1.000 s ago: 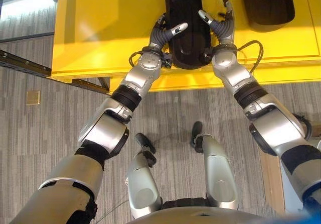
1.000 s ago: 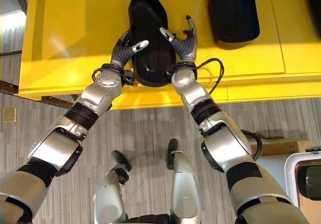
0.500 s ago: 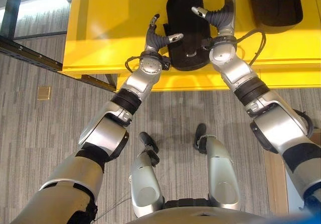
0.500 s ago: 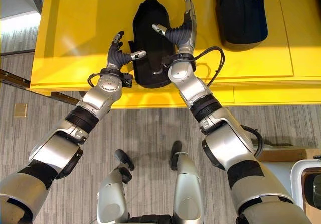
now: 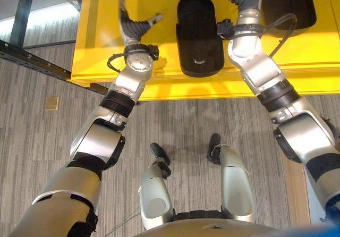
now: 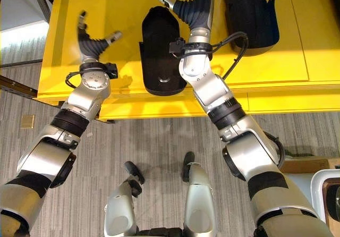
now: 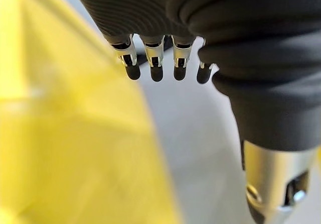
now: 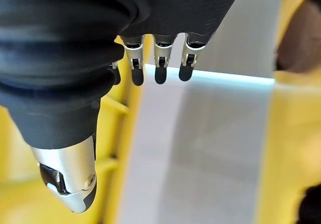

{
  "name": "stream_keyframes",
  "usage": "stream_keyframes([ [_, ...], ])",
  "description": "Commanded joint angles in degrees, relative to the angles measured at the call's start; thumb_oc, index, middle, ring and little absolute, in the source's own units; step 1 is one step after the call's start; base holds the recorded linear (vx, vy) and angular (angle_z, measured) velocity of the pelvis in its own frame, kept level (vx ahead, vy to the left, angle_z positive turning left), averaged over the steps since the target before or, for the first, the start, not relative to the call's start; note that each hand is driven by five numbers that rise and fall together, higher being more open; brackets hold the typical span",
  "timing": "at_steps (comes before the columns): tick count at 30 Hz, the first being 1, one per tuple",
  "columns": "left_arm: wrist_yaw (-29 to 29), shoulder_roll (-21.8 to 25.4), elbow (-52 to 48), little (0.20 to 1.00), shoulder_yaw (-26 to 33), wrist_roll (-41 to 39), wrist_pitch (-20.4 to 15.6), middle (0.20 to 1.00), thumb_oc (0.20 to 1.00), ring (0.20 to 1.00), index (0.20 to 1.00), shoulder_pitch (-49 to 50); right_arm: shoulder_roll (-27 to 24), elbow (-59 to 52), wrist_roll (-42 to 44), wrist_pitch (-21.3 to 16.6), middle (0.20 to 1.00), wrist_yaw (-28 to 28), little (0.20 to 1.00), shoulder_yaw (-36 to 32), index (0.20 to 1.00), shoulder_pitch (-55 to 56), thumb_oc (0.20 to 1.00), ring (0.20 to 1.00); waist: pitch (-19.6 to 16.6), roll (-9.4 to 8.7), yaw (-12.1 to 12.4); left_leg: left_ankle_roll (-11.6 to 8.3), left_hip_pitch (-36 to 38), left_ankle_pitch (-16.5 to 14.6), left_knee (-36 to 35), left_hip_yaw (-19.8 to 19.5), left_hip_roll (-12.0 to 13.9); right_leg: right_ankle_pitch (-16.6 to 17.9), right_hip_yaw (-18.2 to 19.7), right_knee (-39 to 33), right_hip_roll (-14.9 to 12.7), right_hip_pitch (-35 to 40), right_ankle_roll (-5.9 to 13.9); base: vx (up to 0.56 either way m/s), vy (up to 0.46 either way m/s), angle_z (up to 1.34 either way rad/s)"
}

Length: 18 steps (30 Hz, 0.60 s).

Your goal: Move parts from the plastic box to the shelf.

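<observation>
A long black moulded part [image 5: 198, 32] lies flat on the yellow shelf [image 5: 101, 51], its near end close to the shelf's front edge. Nothing touches it. My left hand [image 5: 133, 28] is raised over the bare shelf to the part's left, fingers straight and thumb spread, holding nothing. My right hand [image 6: 195, 7] is lifted at the part's far right side, also open and empty. A second black part [image 6: 249, 14] rests further right on the shelf. Both wrist views show straight fingers [image 7: 153, 63] [image 8: 158, 63] with nothing between them.
The shelf's front edge [image 6: 159, 107] runs across above the grey carpet floor. A dark metal rail [image 5: 32, 61] runs above the floor to the left. A white box corner [image 6: 325, 194] shows at the lower right.
Both hands have drawn away from the black part: the left swung out to the left, the right lifted up and away. The part stays on the shelf. The camera shifted slightly.
</observation>
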Motion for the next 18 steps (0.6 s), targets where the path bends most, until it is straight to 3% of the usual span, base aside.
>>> stream_keyframes([
  [1, 6.1, -1.1, -8.0, 1.0, 2.0, 4.6, -9.7, 1.0, 1.0, 1.0, 1.0, 4.4, 4.8, -5.8, -10.4, -3.9, 1.0, -0.4, 1.0, -1.6, 1.0, 3.1, 1.0, 1.0, -4.6, -2.95, -0.7, -6.47, 2.3, -4.3, 9.0, -2.5, 3.5, -1.0, 0.3, -12.5, 1.3, 5.9, 6.59, 0.04, -0.003, -0.03],
  [4, 6.2, -4.7, -16.6, 1.0, 4.5, 9.9, -11.0, 1.0, 1.0, 1.0, 1.0, 12.9, 7.3, -15.3, -7.9, -0.8, 1.0, 3.6, 1.0, -1.8, 1.0, 10.2, 1.0, 1.0, -5.9, -3.62, -1.1, -6.28, 3.3, -5.0, 9.2, -2.6, 3.4, -1.4, 0.5, -14.0, 2.3, 8.2, 6.6, 0.06, 0.008, -0.05],
  [5, 2.7, -5.6, -21.4, 1.0, 4.6, 11.3, -8.0, 1.0, 1.0, 1.0, 1.0, 17.6, 7.1, -19.6, -5.9, -0.1, 1.0, 5.5, 1.0, -1.6, 1.0, 15.2, 1.0, 1.0, -6.8, -3.99, -1.6, -6.43, 4.3, -4.9, 8.6, -2.4, 3.5, -1.3, 0.6, -15.3, 2.9, 9.8, 6.72, 0.07, 0.036, -0.08],
  [9, 0.6, -6.0, -28.9, 1.0, 4.0, 9.7, -4.5, 1.0, 1.0, 1.0, 1.0, 25.7, 4.0, -27.5, -3.0, -1.6, 1.0, 10.4, 1.0, -3.1, 1.0, 28.0, 1.0, 1.0, -8.1, -4.48, -2.7, -6.2, 6.3, -5.3, 8.0, -1.4, 3.8, -1.2, 0.9, -17.4, 3.8, 12.7, 6.79, 0.05, 0.042, -0.06],
  [11, 0.8, -6.4, -34.9, 1.0, 4.7, 7.0, -4.6, 1.0, 1.0, 1.0, 1.0, 34.4, 0.8, -32.8, -4.2, -5.5, 1.0, 16.8, 1.0, -5.5, 1.0, 40.4, 1.0, 1.0, -9.1, -5.0, -3.7, -6.12, 7.4, -5.1, 7.8, -0.9, 3.8, -0.7, 1.5, -20.3, 4.3, 15.7, 7.04, 0.05, 0.077, -0.15],
  [13, 0.8, -6.2, -37.1, 1.0, 5.0, 6.0, -5.6, 1.0, 1.0, 1.0, 1.0, 38.8, -2.4, -35.4, -9.4, -5.9, 1.0, 19.5, 1.0, -6.7, 1.0, 46.2, 1.0, 1.0, -9.5, -5.23, -4.3, -6.13, 8.3, -4.8, 7.8, -0.7, 3.7, 0.0, 2.1, -22.5, 4.7, 17.7, 7.06, 0.03, 0.076, -0.33],
  [16, -0.4, -5.1, -39.8, 1.0, 5.7, 4.2, -5.0, 1.0, 1.0, 1.0, 1.0, 43.9, -6.6, -37.3, -16.2, -8.2, 1.0, 21.2, 1.0, -8.2, 1.0, 51.5, 1.0, 1.0, -10.1, -5.32, -4.6, -5.94, 9.4, -5.1, 7.2, 0.1, 3.3, 0.7, 2.5, -24.5, 5.0, 19.5, 7.3, -0.01, 0.056, -0.24],
  [18, -1.5, -2.3, -41.2, 1.0, 6.6, 1.8, -6.7, 1.0, 1.0, 1.0, 1.0, 48.8, -11.9, -39.8, -18.8, -13.6, 1.0, 20.3, 1.0, -11.0, 1.0, 57.2, 1.0, 1.0, -10.2, -5.64, -4.7, -5.59, 10.2, -5.4, 6.0, 0.7, 2.1, 1.0, 2.8, -25.9, 5.4, 20.6, 7.61, -0.08, 0.031, -0.1],
])
